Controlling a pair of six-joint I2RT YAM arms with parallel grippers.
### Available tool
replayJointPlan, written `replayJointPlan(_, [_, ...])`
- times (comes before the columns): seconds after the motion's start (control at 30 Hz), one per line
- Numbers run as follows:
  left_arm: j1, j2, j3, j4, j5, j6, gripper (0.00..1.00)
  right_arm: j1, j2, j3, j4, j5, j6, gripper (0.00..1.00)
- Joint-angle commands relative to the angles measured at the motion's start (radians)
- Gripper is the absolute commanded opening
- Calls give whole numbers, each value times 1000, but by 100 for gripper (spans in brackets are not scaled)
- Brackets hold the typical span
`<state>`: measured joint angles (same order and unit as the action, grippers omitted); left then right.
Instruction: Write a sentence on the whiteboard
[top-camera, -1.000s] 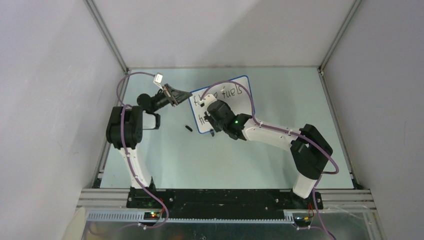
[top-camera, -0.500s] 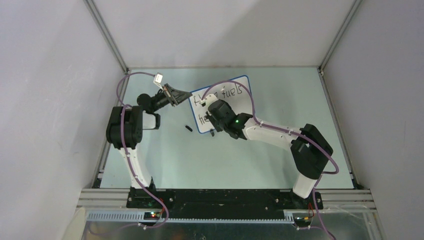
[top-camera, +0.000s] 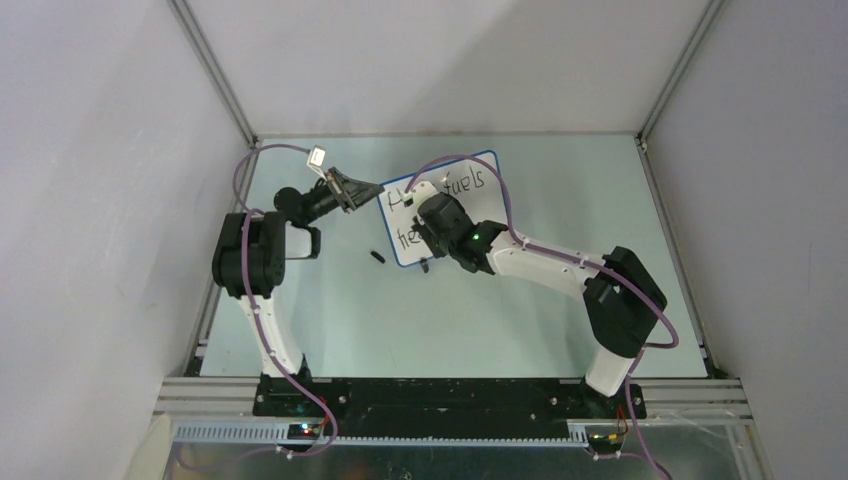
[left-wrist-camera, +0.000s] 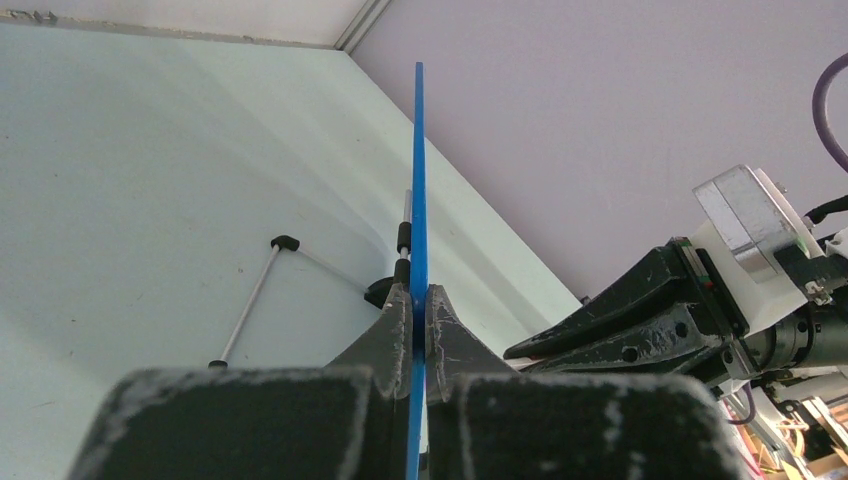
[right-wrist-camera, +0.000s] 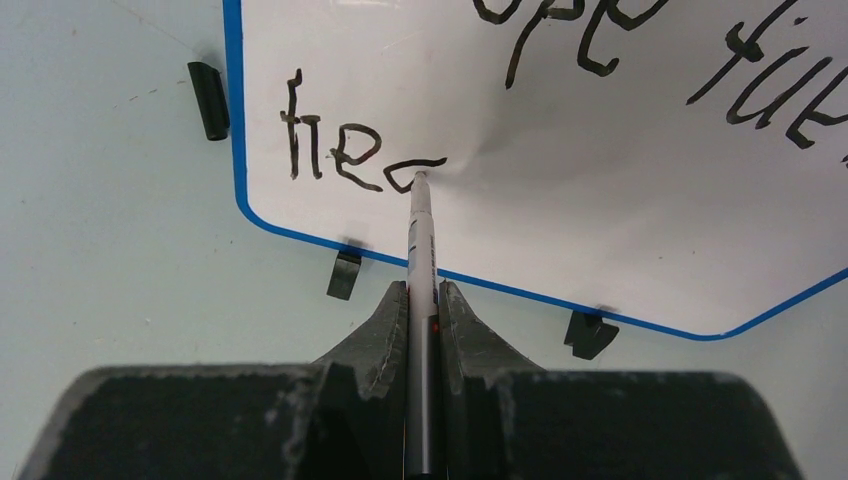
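Two claws at work: left claw (left-wrist-camera: 418, 298) pinches the whiteboard (right-wrist-camera: 600, 200) at its nine o'clock edge, steadying it; right claw (right-wrist-camera: 423, 300) clamps the pen (right-wrist-camera: 421, 235), tip on the sentence (right-wrist-camera: 296, 135), mid-word.

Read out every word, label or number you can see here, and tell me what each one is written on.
"ope": first word of the sentence on the whiteboard, its opening letter cut off at the picture's edge.
"fuels": next word, same line, read from overhead.
"he" plus an unfinished letter: lower line, ending at the marker tip.
Marks on the marker barrel: too small to read.
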<state>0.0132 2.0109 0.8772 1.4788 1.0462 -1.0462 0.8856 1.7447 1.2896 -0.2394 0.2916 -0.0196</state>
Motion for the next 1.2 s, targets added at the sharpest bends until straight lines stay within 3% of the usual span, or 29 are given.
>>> replayJointPlan(0.0, [-16, -3, 11, 48, 32, 4, 0, -16, 6, 45, 35, 39, -11, 0])
replayJointPlan(1.17, [-16, 0, 15, 48, 34, 2, 0, -7, 26, 43, -16, 44, 12, 0])
